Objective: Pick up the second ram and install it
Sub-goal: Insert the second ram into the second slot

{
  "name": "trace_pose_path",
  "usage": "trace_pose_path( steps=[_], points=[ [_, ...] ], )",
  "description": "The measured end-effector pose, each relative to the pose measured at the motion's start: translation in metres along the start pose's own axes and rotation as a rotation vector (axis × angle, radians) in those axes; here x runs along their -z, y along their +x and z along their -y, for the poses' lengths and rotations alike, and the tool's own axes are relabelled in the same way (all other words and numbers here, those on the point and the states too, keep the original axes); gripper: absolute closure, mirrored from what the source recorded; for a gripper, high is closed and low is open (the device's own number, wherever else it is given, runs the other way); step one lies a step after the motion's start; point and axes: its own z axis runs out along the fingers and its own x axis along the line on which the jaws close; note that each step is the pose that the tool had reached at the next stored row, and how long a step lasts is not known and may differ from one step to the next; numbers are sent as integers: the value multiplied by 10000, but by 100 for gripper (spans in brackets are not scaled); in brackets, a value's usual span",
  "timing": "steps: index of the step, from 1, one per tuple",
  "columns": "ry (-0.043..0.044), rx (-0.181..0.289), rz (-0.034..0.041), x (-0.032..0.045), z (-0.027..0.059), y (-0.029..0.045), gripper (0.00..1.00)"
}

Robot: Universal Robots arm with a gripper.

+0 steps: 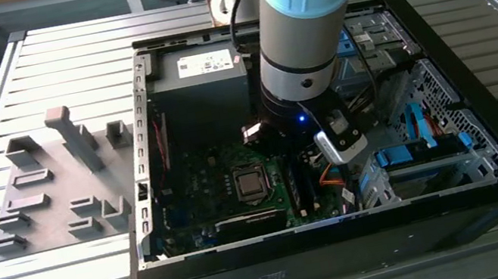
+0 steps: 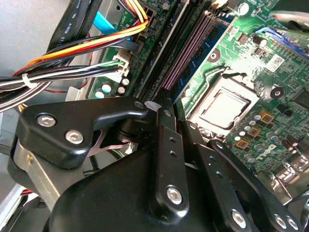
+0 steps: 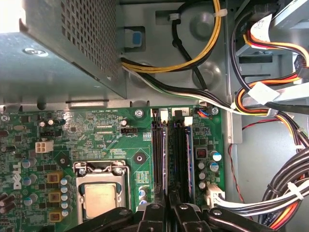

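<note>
The arm [image 1: 298, 39] stands nearly vertical, wrist down, and the black fingers [image 2: 166, 159] of its gripper [image 3: 169, 212] are pressed close together

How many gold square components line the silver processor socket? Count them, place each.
3: gold square components in one row along the silver processor socket; the black gripper may hide more.

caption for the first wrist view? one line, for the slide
Hand poised over the motherboard's memory slots, with a blue-green ram seated beside them, the CPU socket and the power supply nearby.
</note>
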Motion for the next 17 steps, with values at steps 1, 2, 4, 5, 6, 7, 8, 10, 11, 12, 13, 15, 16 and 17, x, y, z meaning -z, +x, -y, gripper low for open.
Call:
trace_pose_path(
  steps=[1,2,4,5,6,7,8,10,11,12,13,15,16,17],
  points=[
    [1,0,-1,13,0,0,86],
    [0,1,-3,26,-1,0,86],
    [0,1,-11,47,-1,1,86],
    [-1,1,-12,47,-1,0,86],
    [-1,6,-13,47,-1,0,86],
    [-1,37,-14,47,-1,0,86],
    [2,106,-16,47,-1,-1,86],
    [3,265,-20,43,-1,-2,86],
    [5,339,-22,41,-1,-2,86],
    [4,395,-23,38,-1,-3,86],
    [2,423,-23,33,-1,-3,86],
    [-1,445,-24,21,-1,-3,86],
    [-1,452,-24,16,0,-3,86],
    [-1,463,-25,12,0,-3,86]
  ],
)
